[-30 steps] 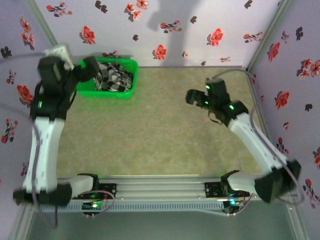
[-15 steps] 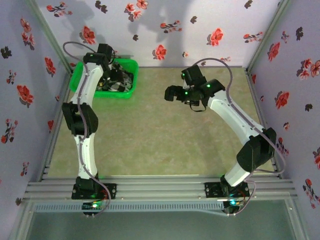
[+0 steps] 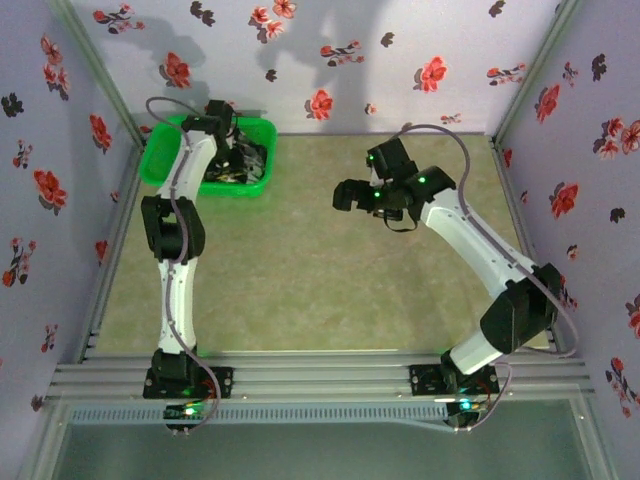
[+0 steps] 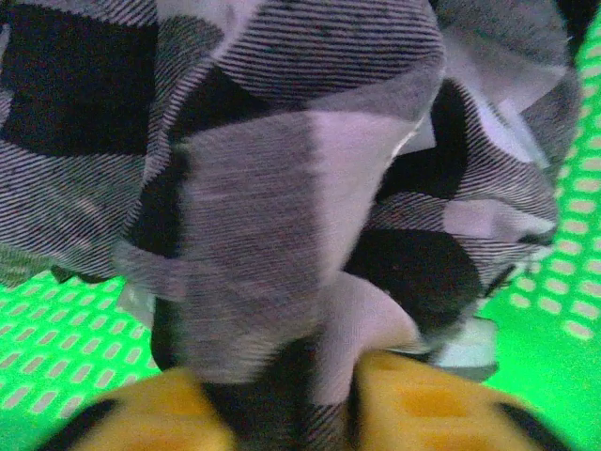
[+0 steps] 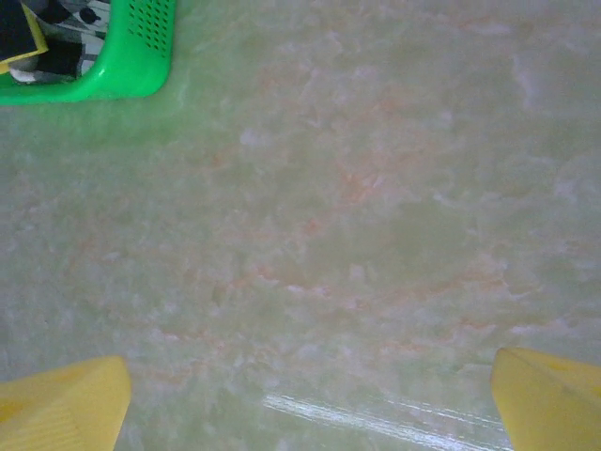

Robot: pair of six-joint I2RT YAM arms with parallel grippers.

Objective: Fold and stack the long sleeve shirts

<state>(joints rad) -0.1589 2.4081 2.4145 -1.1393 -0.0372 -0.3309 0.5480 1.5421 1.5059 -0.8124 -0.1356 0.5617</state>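
Pale lilac walls (image 3: 400, 60) printed with red and black flowers close in a mottled green-beige table (image 3: 300, 270), seen from above. At the far left corner sits a bright green basket (image 3: 267, 135) with perforated sides. A black-and-white checked shirt (image 3: 248, 160) lies crumpled inside it.

The left arm (image 3: 175, 230) stretches up the left side and dips into the basket, its left gripper (image 3: 232, 150) down among the cloth. In the left wrist view, the shirt (image 4: 282, 188) lies in loose folds of striped grey, white and black squares, with the basket's green mesh (image 4: 56, 319) on both sides. The left gripper (image 4: 291, 390) has its two yellow fingers (image 4: 423, 404) drawn close together, pinching a fold of shirt between them (the picture is a little blurred).

The right arm (image 3: 470, 250) arcs from the near right toward the middle, and the right gripper (image 3: 350, 193) hangs above bare table, well apart from the basket. In the right wrist view, the right gripper (image 5: 305, 376) is spread wide, with a yellow fingertip (image 5: 66, 404) at each lower corner and nothing between them. Bare table (image 5: 357, 188) lies below, and a corner of the basket (image 5: 141, 56) shows at the upper left.
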